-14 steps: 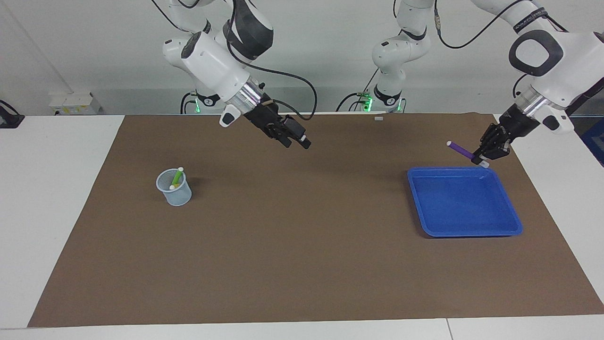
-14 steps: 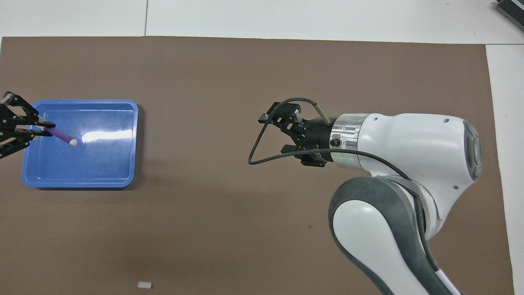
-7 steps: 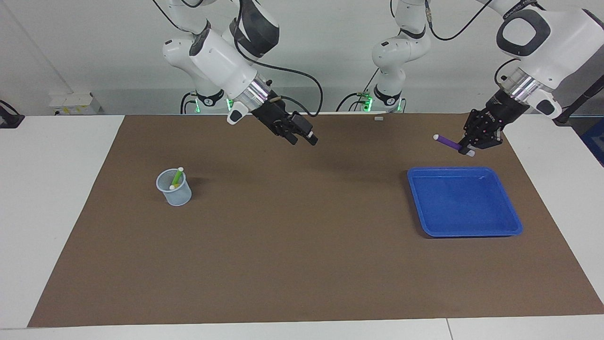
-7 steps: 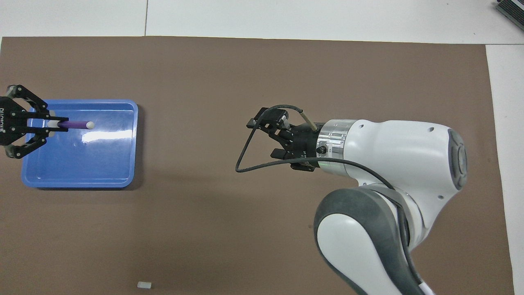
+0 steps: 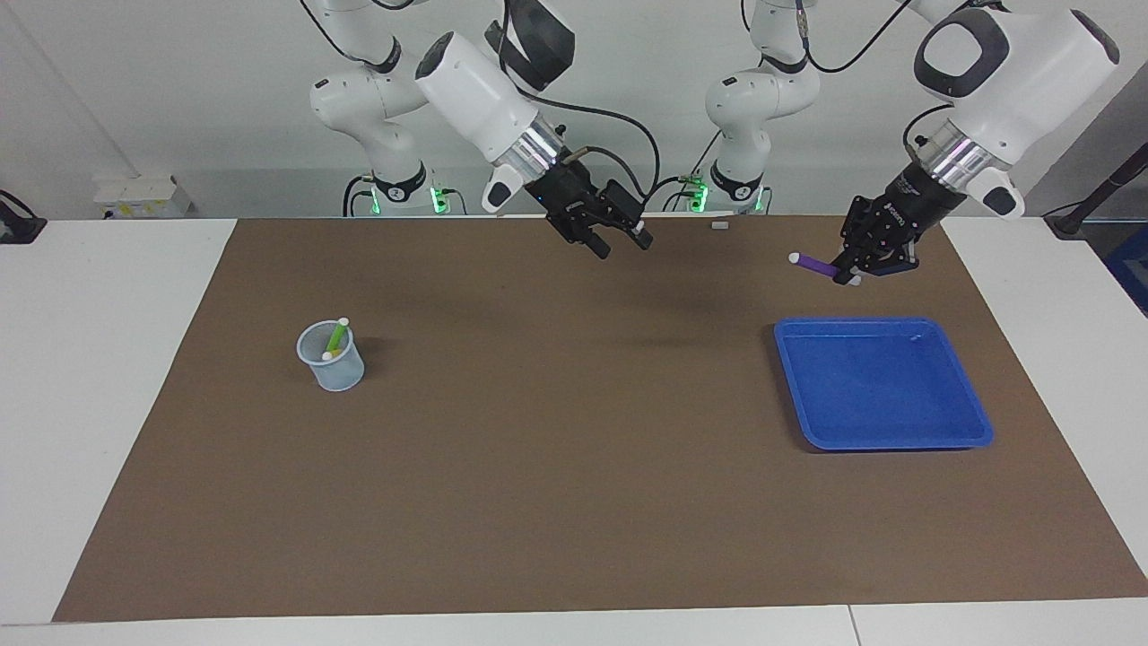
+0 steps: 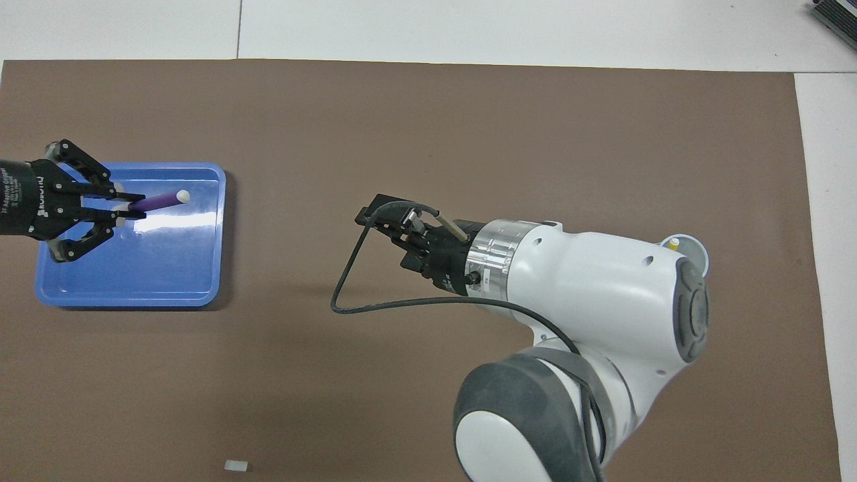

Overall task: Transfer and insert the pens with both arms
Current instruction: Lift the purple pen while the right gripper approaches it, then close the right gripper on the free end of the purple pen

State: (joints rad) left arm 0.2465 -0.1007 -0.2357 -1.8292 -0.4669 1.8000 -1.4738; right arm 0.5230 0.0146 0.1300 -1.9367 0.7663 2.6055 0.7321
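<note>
A purple pen (image 5: 814, 264) with a whitish tip sticks out of my left gripper (image 5: 847, 272), which is shut on it in the air above the blue tray (image 5: 883, 443). From overhead, the purple pen (image 6: 158, 200) points from the left gripper (image 6: 131, 206) toward the table's middle. My right gripper (image 5: 621, 244) hangs open and holds nothing over the middle of the brown mat, its fingers toward the left gripper. The right gripper (image 6: 387, 231) also shows from overhead. A green pen (image 5: 337, 335) and a yellow pen (image 5: 328, 355) stand in a clear cup (image 5: 334, 370).
The cup (image 6: 696, 249) sits toward the right arm's end, mostly hidden by that arm from overhead. The blue tray (image 6: 127, 298) lies toward the left arm's end. A small white piece (image 5: 717, 225) lies on the mat close to the robots.
The left gripper has risen and carried the purple pen toward the table's middle, turning it level. The right gripper has swung toward the left arm's end, closer to the pen.
</note>
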